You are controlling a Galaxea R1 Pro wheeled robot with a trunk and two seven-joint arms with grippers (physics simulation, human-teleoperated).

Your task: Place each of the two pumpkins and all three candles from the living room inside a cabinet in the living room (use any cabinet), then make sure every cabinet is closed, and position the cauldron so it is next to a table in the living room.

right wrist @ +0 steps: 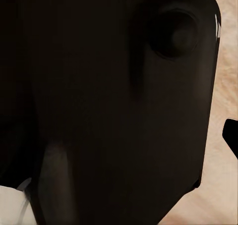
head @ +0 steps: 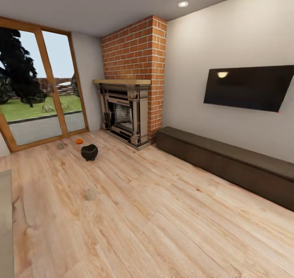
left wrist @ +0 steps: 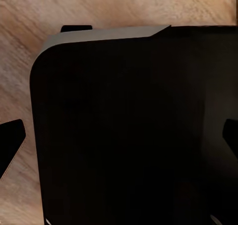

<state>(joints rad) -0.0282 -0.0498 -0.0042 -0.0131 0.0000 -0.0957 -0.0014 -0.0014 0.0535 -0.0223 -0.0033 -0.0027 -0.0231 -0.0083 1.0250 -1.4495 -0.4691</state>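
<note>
Work seems hardly begun: one ribbed orange pumpkin (head: 79,141), two stubby grey candles (head: 61,146) (head: 90,194) and the round matt black cauldron (head: 89,152) lie on the pale plank floor (head: 163,212), far from both grippers. The long dark-brown cabinet (head: 228,163) under the television (head: 249,87) looks shut. Wrist views show dark robot body, so I cannot tell whether the grippers are open or closed.

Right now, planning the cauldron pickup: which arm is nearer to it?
Left, probably: the cauldron stands on the floor far ahead, left of centre, the left arm's side. Both wrist views face the robot's dark body, so both arms sit far short of it.
</note>
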